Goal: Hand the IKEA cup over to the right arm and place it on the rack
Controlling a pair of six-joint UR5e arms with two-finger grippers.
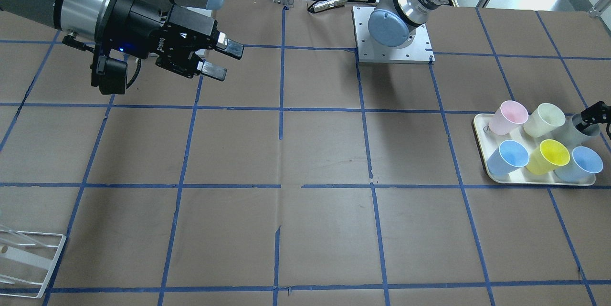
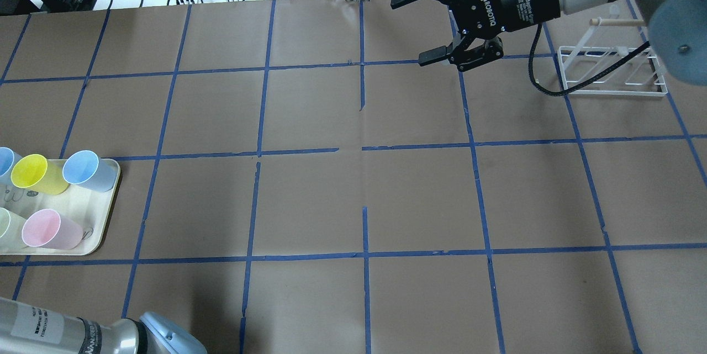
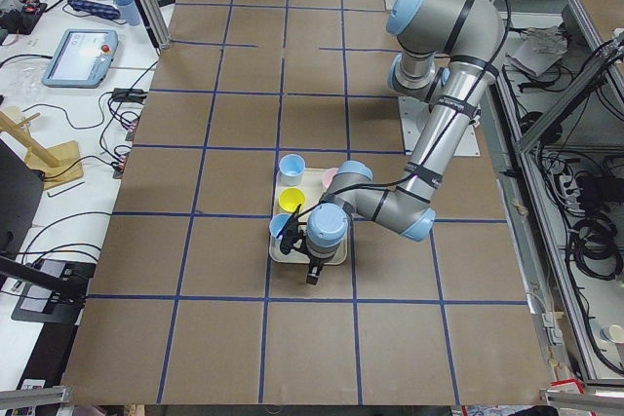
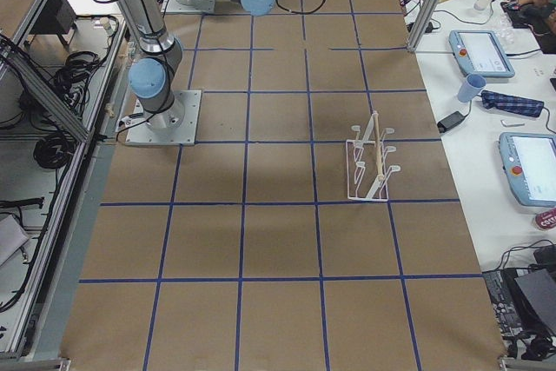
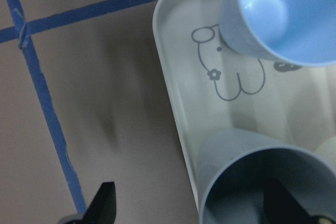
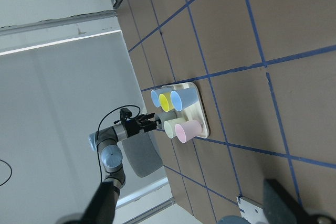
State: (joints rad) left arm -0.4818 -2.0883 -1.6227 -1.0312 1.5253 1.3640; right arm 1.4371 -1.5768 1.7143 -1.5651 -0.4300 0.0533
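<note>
The IKEA cup (image 1: 588, 131), pale grey, lies tilted at the back right corner of the cream tray (image 1: 482, 127). My left gripper (image 1: 592, 116) is open at its mouth. In the left wrist view one finger (image 5: 278, 200) is inside the cup (image 5: 236, 166) and the other finger (image 5: 105, 203) is outside, beyond the tray's rim. My right gripper (image 2: 414, 28) is open and empty, held above the table on the robot's right. The white wire rack (image 2: 607, 69) stands beyond it, with the wooden peg on top; it also shows in the front view (image 1: 28, 258).
The tray also holds a pink cup (image 1: 508, 117), a cream-green cup (image 1: 544, 120), a yellow cup (image 1: 549, 155) and two light blue cups (image 1: 508, 157). The right arm's base plate (image 1: 394, 55) is at the table's back edge.
</note>
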